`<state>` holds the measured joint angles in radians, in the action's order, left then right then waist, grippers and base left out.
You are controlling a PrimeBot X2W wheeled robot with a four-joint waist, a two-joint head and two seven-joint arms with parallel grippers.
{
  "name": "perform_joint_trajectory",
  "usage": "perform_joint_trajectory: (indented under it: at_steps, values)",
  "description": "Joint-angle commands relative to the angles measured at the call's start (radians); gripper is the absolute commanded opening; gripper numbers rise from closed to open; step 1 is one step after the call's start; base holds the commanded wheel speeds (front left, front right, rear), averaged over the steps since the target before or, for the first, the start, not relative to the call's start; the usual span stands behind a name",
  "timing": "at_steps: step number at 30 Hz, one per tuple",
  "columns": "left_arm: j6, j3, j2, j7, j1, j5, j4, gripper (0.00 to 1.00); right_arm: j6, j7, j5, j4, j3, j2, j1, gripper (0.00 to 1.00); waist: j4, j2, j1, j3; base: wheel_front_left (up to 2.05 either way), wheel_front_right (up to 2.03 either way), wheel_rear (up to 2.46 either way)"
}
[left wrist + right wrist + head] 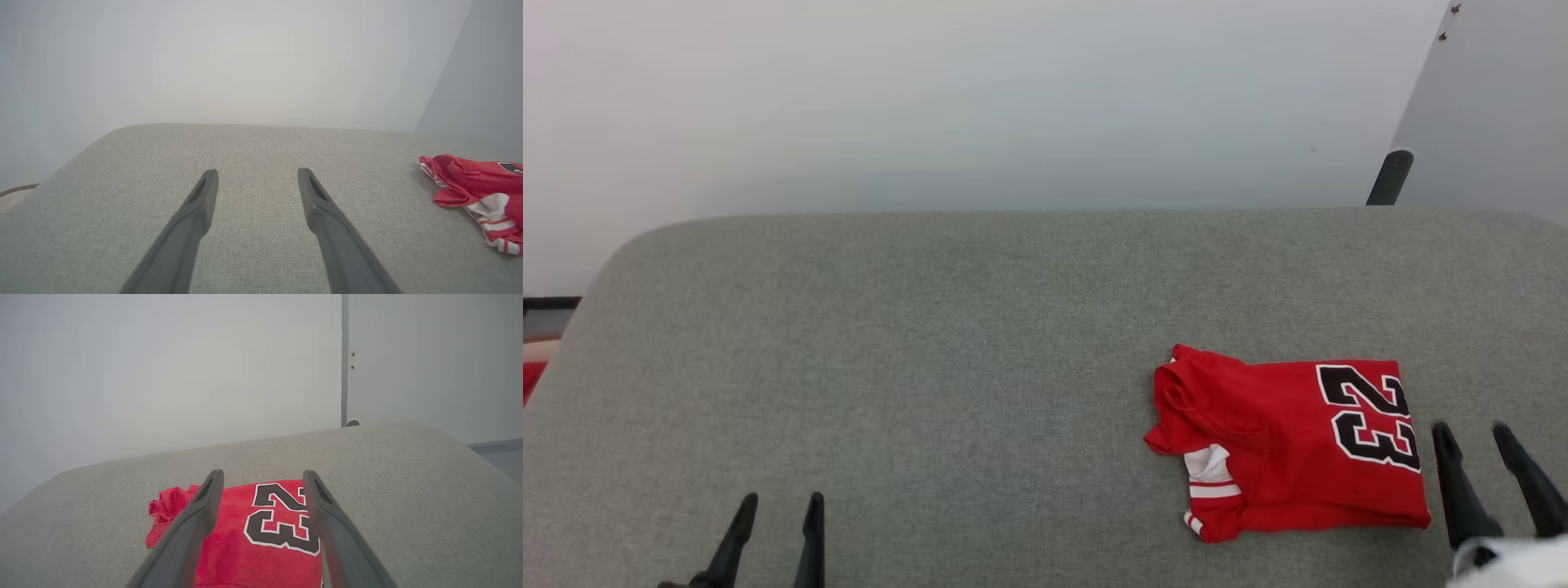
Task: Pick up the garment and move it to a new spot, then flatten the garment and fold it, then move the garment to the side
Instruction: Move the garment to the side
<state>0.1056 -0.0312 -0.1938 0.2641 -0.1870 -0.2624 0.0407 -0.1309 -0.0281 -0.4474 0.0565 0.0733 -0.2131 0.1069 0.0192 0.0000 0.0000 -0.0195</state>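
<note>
Head view: the garment, a folded red jersey showing 23, is lying toward the right of the table, just beside my right tool, which is standing open and empty. My left tool is hovering open, well apart.

Left wrist view: the jersey is sitting far right.

Right wrist view: the open tool is framing the 23. I am judging a low, flat slide safest for the fold.
</note>
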Motion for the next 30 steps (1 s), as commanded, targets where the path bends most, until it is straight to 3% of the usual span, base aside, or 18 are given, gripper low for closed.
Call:
perform_joint_trajectory:
  at_steps: [1, 7, 16, 20, 24, 28, 30]
  values:
    - [-0.004, 0.001, 0.003, -0.001, 0.01, 0.002, -0.002, 1.0, 0.0, 0.014, -0.007, 0.001, -0.003, -0.005, -0.027, 1.0, 0.001, 0.0, 0.0, 0.006, 0.0, 0.0, 0.0]
    - [0.003, 0.009, 0.004, -0.001, 0.053, -0.009, -0.003, 1.0, 0.0, 0.275, 0.038, -0.026, -0.034, -0.058, -0.203, 1.0, -0.004, 0.0, 0.0, 0.064, 0.0, 0.0, 0.0]
    - [0.018, 0.027, -0.008, -0.001, 0.128, -0.035, 0.026, 1.0, 0.001, 0.886, -0.017, -0.159, 0.009, -0.13, -0.423, 1.0, 0.006, 0.0, 0.0, 0.156, 0.0, 0.0, 0.0]
    - [0.021, 0.034, -0.019, -0.001, 0.165, -0.045, 0.027, 1.0, 0.001, 1.106, -0.006, -0.19, 0.079, -0.091, -0.474, 1.0, 0.014, 0.0, 0.0, 0.2, 0.0, 0.0, 0.0]
    - [0.025, 0.041, -0.033, -0.001, 0.206, -0.055, 0.025, 1.0, 0.001, 1.198, 0.037, -0.189, 0.124, -0.049, -0.509, 1.0, 0.022, 0.0, 0.0, 0.252, 0.0, 0.0, 0.0]
    - [0.025, 0.049, -0.043, -0.001, 0.242, -0.062, 0.027, 1.0, 0.001, 1.187, 0.078, -0.224, 0.161, -0.014, -0.526, 1.0, 0.029, 0.0, 0.0, 0.296, 0.0, 0.0, 0.0]
    - [0.026, 0.052, -0.048, -0.001, 0.255, -0.064, 0.028, 1.0, 0.001, 1.169, 0.116, -0.233, 0.15, -0.031, -0.521, 1.0, 0.032, 0.0, 0.0, 0.313, 0.0, 0.0, 0.0]
